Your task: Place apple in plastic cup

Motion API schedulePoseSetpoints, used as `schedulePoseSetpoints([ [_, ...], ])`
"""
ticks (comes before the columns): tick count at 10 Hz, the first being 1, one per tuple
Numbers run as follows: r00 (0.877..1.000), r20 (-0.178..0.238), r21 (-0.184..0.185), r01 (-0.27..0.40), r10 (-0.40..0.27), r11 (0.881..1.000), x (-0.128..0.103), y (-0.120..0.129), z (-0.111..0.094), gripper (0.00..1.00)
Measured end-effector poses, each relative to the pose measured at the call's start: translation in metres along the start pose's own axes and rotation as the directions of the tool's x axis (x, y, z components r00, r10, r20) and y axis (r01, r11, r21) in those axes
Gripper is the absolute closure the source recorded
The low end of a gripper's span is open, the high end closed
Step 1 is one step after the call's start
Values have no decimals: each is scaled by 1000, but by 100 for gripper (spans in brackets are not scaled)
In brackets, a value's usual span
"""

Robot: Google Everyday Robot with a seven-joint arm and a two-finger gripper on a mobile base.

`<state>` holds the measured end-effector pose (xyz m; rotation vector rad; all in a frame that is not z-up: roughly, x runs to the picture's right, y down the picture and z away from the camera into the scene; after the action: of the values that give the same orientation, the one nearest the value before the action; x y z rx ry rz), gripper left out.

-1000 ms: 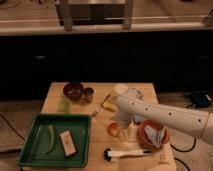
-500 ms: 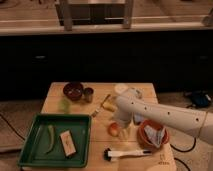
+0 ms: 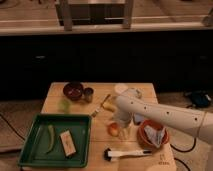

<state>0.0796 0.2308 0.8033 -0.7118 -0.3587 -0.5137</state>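
The apple (image 3: 113, 130), small and orange-red with a yellowish patch, lies on the wooden table (image 3: 100, 145) just right of the green tray. My gripper (image 3: 123, 131) points down at the table right beside the apple, on its right side, at the end of the white arm (image 3: 165, 117) that reaches in from the right. Its jaws stand open and the apple is not lifted. A pale green plastic cup (image 3: 64, 104) stands near the table's left edge, well away from the gripper.
A green tray (image 3: 30, 150) at the front left holds a green pepper (image 3: 50, 137) and a wrapped bar (image 3: 67, 142). A dark bowl (image 3: 73, 91) and a small metal cup (image 3: 88, 94) stand at the back. An orange bowl (image 3: 145, 141) with a crumpled packet sits right; a white brush (image 3: 127, 153) lies in front.
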Motion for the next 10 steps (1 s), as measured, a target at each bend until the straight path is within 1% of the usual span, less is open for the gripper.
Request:
schedulePoseSetpoints([
  [10,1000,7,-7,14,-14,1000,4,0,6,20],
])
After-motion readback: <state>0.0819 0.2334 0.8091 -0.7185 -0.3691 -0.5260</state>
